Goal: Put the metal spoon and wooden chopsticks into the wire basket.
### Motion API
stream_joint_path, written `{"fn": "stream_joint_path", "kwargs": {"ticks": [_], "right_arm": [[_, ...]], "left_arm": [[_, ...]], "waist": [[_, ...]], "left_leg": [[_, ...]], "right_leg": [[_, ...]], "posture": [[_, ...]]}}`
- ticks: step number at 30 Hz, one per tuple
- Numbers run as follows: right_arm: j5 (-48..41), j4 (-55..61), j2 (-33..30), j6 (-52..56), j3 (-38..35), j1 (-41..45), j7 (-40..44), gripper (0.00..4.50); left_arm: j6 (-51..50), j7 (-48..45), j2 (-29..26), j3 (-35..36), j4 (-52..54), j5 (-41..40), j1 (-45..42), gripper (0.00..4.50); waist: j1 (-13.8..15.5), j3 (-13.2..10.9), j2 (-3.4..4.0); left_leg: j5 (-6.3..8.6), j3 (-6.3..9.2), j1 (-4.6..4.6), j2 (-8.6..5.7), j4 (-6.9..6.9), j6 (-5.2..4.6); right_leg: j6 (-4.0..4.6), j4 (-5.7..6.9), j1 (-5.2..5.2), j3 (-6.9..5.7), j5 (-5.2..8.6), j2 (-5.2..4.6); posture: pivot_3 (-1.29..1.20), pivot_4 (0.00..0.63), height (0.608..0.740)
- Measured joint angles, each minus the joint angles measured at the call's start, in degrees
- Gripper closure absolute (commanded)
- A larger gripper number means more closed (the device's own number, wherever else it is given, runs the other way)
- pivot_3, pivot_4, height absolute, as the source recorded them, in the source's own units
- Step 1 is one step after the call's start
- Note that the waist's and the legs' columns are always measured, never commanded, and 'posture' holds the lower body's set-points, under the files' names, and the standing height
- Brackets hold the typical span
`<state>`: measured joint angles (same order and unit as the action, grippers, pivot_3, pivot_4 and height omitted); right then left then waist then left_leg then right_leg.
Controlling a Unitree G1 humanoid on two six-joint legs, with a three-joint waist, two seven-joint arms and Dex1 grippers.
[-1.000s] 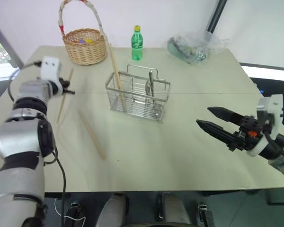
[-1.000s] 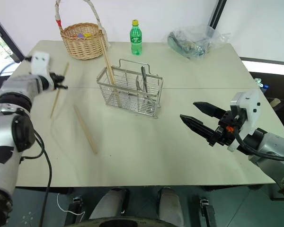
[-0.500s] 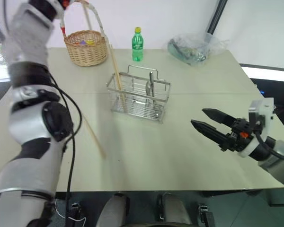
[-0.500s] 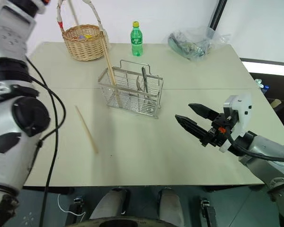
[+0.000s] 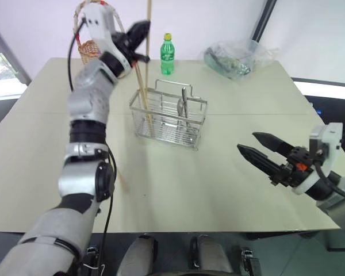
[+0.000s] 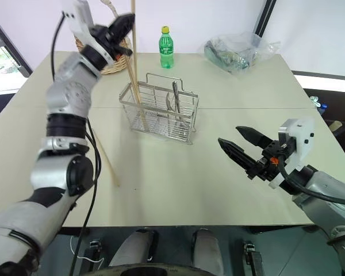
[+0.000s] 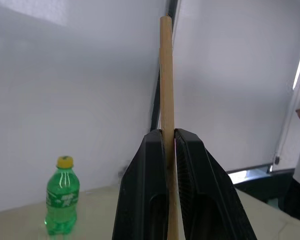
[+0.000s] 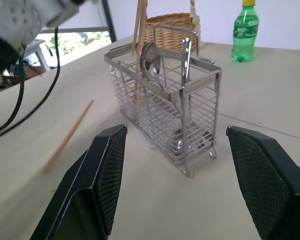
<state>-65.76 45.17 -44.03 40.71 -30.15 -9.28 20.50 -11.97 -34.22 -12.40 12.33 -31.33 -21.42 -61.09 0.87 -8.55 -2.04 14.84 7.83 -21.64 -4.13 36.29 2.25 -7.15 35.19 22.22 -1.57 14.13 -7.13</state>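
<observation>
Chopstick (image 7: 166, 75) clamped upright between shut left gripper (image 7: 167, 145) jaws, projecting past tips. Right gripper (image 5: 248, 144) spread wide, empty; basket (image 8: 165, 115) faced ahead.

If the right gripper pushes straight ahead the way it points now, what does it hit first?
Most likely the wire basket: it sits dead ahead between the open fingers of the right gripper, with bare table before it. Depth is hard to judge.
</observation>
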Motion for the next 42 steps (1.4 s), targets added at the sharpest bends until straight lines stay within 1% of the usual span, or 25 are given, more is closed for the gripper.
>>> {"fn": "stream_joint_path", "kwargs": {"ticks": [2,5,9,11,14,15,20,24,27,31,34,35,37,39,42], "right_arm": [[-0.27,0.01,-0.04,0.00,-0.07,-0.01,-0.44,1.23],[-0.38,0.01,-0.33,0.00,-0.28,-0.01,-0.92,1.23],[-0.79,-0.03,-1.07,0.00,-0.48,0.28,-1.08,1.23],[-0.83,-0.22,-1.12,0.01,-0.48,0.40,-1.10,1.23],[-0.81,-0.47,-1.38,0.01,-0.45,0.64,-1.04,1.23],[-0.80,-0.60,-1.38,0.01,-0.39,0.95,-1.00,1.23],[-0.30,-1.77,-1.38,0.01,0.79,2.24,-0.33,1.23],[0.94,-3.07,-1.38,-0.02,2.53,3.88,0.96,1.23],[2.66,-4.30,-1.38,-0.13,4.26,5.28,2.44,1.23],[4.60,-6.03,-1.18,-0.76,6.71,7.96,4.27,1.23],[6.10,-7.18,-0.43,-1.47,8.00,8.41,5.55,1.23],[6.55,-7.32,-0.02,-1.65,8.65,8.40,6.06,1.23],[7.17,-7.32,0.24,-1.77,9.80,8.40,6.85,1.23],[7.72,-7.45,0.51,-1.86,11.03,9.07,7.47,1.23],[8.26,-8.37,0.80,-1.94,11.66,10.10,7.87,1.23]], "left_arm": [[-0.02,1.06,1.30,-1.46,2.66,0.79,3.63,4.44],[-0.42,2.88,1.94,-2.31,5.04,0.94,5.89,4.44],[-1.67,5.14,1.93,-2.26,9.65,0.52,7.20,2.82],[-2.63,5.84,1.90,-2.23,10.75,-0.03,7.57,1.79],[-3.65,6.68,1.60,-2.03,11.88,-0.53,7.82,0.12],[-4.00,7.00,1.31,-2.02,11.99,-0.53,7.82,0.03],[-6.05,8.52,-0.61,-2.06,13.35,-0.47,8.15,0.03],[-11.51,11.23,-3.93,-1.64,17.13,-0.79,7.29,0.03],[-19.44,14.81,-6.84,0.90,20.72,-3.27,4.04,0.03],[-32.97,24.80,-8.75,6.38,23.31,-6.10,-2.15,0.03],[-46.07,34.85,-10.18,9.37,24.08,-4.71,-4.03,0.03],[-51.43,38.73,-9.97,11.15,24.16,-3.74,-4.13,0.03],[-58.26,43.49,-9.45,14.04,24.11,-2.55,-4.19,0.03],[-64.00,49.26,-7.70,18.71,24.13,-0.33,-4.60,0.03],[-68.04,53.85,-7.32,22.42,24.11,2.79,-4.84,0.03]], "waist": [[-0.08,0.00,0.00],[-0.18,-0.01,0.00],[-0.07,0.00,0.02],[-0.02,0.00,0.01],[-0.01,0.00,0.01],[-0.03,0.00,0.01],[-0.14,0.00,0.02],[-0.13,-0.01,0.01],[-0.14,-0.01,0.01],[-0.16,0.00,0.02],[-0.21,0.00,0.03],[-0.21,0.00,0.03],[-0.23,-0.03,-0.01],[-0.19,-0.03,-0.02],[-0.15,-0.03,-0.03]], "left_leg": [[0.00,0.00,-0.01,0.01,-0.01,0.00],[0.00,-0.02,-0.02,0.02,-0.02,0.00],[0.00,-0.02,0.00,0.02,-0.01,-0.01],[0.00,-0.01,0.00,0.02,0.00,-0.01],[0.00,-0.01,0.00,0.01,0.00,-0.01],[0.00,-0.01,0.00,0.01,0.00,-0.01],[0.00,-0.01,0.01,0.02,-0.03,-0.01],[0.00,0.01,0.00,0.02,-0.03,-0.01],[0.00,0.02,0.00,0.02,-0.02,-0.01],[0.01,0.04,0.07,0.00,-0.04,-0.01],[0.00,0.03,0.12,-0.03,-0.08,-0.01],[0.00,0.03,0.12,-0.03,-0.08,-0.01],[0.00,0.04,0.09,-0.02,-0.07,0.00],[0.00,0.04,0.09,-0.02,-0.06,0.02],[-0.01,0.04,0.10,-0.02,-0.08,0.05]], "right_leg": [[0.00,0.01,0.02,0.01,0.00,0.00],[0.00,0.01,0.07,0.01,0.00,0.04],[0.00,0.00,0.01,0.01,0.00,0.03],[0.00,-0.01,0.00,0.00,0.00,0.03],[0.01,-0.01,0.00,0.00,0.00,0.03],[0.01,-0.01,0.00,0.00,0.00,0.03],[0.01,0.00,0.03,0.00,0.01,0.06],[0.01,-0.01,0.03,0.01,0.01,0.09],[0.01,-0.01,0.04,0.01,0.01,0.09],[-0.02,0.00,-0.02,0.00,0.02,0.10],[-0.05,0.02,-0.02,0.01,0.04,0.13],[-0.05,0.03,-0.01,0.01,0.04,0.16],[-0.05,0.04,0.03,0.01,0.04,0.21],[-0.05,0.04,0.02,0.01,0.04,0.21],[-0.04,0.04,0.04,0.02,0.04,0.21]], "posture": [[0.00,0.150,0.674],[0.00,0.150,0.674],[0.00,0.150,0.674],[0.00,0.150,0.674],[0.00,0.150,0.674],[0.00,0.150,0.674],[0.00,0.150,0.674],[0.00,0.150,0.674],[0.00,0.150,0.674],[0.00,0.150,0.674],[0.00,0.150,0.674],[0.00,0.150,0.674],[0.00,0.150,0.674],[0.00,0.150,0.674],[0.00,0.150,0.674]]}}
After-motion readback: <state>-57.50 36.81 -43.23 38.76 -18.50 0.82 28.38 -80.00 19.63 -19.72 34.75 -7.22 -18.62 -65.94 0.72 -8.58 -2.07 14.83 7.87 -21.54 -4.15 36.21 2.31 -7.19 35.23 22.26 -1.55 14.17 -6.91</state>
